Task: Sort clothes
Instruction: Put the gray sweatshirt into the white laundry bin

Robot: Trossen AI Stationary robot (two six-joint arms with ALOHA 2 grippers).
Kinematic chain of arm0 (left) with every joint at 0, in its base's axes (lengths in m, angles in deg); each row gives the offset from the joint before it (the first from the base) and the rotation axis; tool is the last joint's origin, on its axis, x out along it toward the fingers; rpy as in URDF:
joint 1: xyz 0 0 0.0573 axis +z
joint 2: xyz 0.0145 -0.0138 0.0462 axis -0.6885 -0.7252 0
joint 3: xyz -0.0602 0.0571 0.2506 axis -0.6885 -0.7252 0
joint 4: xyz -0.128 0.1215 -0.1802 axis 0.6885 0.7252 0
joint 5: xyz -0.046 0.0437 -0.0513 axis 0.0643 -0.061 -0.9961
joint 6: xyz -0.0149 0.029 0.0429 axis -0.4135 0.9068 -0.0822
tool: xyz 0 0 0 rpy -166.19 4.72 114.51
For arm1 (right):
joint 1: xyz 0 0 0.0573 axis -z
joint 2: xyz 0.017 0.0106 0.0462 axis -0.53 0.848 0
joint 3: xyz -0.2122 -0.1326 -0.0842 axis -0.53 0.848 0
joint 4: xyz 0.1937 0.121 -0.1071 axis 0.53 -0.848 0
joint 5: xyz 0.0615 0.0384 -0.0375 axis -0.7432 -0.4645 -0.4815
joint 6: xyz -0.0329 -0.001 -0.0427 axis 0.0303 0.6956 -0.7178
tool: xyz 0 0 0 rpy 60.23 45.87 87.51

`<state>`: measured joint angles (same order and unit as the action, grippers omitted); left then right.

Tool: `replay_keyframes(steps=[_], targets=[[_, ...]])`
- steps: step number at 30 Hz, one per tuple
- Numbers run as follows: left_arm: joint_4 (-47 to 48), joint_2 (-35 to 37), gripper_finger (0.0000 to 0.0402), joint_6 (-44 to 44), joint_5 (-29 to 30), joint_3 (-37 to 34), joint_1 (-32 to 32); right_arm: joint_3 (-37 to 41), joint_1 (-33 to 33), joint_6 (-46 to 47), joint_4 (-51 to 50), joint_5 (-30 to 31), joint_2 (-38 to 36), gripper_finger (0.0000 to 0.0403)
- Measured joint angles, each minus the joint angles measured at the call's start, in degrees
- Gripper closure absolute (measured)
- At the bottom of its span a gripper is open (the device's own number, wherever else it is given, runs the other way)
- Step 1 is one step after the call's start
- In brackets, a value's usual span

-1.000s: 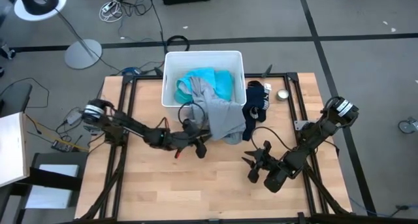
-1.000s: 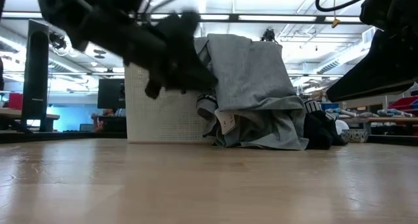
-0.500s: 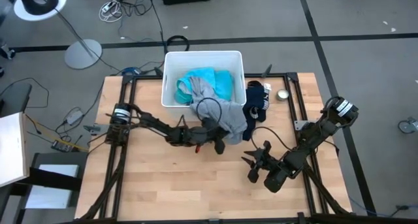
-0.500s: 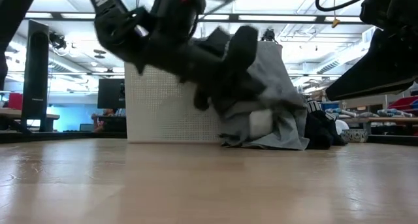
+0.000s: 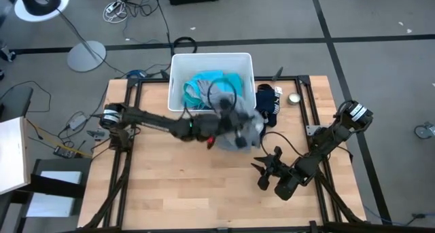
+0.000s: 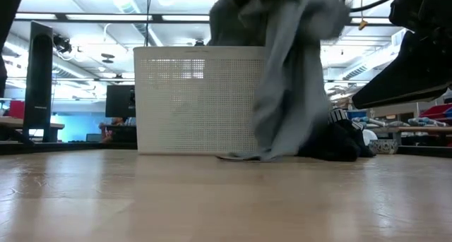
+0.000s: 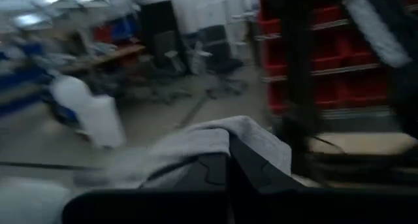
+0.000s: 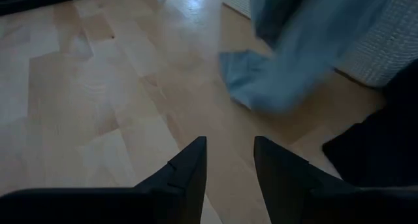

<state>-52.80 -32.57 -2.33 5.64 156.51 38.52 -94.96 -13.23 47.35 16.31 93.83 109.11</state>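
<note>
- The wooden counter (image 5: 170,185) carries the sorting job, its near half bare so garments have somewhere to land.
- The white bin (image 5: 178,63) stands at the counter's far edge, within reach of both arms; its mesh wall fills the middle of the low view.
- The grey shirt (image 5: 246,128) hangs lifted at the bin's front right corner, its upper part bunched high and its hem trailing on the counter (image 6: 244,156), seemingly being raised to go into the bin.
- The teal shirt (image 5: 216,85) lies inside the bin, partly under the reaching arm.
- The dark navy garment (image 5: 266,105) is slumped on the counter against the bin's right wall, just beside the grey shirt.
- The left end effector (image 5: 234,124) is stretched across to the bin's front, its fingers closed on a fold of the grey shirt, as its wrist view shows (image 7: 225,168).
- The right end effector (image 5: 266,166) waits low over the counter's near right, fingers spread and empty (image 8: 228,159), aimed toward the trailing grey cloth.
</note>
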Motion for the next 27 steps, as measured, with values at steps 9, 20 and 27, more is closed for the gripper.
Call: replay_keyframes(steps=[9,20,27], targets=[[27.14,2.76,0.0401,13.05,6.03,23.88,10.94,0.00,-0.02,0.00,-0.06,-0.15,0.00,0.0275],[62.21,2.96,0.0401,9.23,11.23,39.75,18.24,0.00,-0.04,-0.02,-1.20,-0.39,0.00,0.0275],[74.69,2.83,0.0401,-2.30,6.35,34.65,21.63,0.00,-0.04,0.09,-1.32,-0.50,0.00,0.0275]])
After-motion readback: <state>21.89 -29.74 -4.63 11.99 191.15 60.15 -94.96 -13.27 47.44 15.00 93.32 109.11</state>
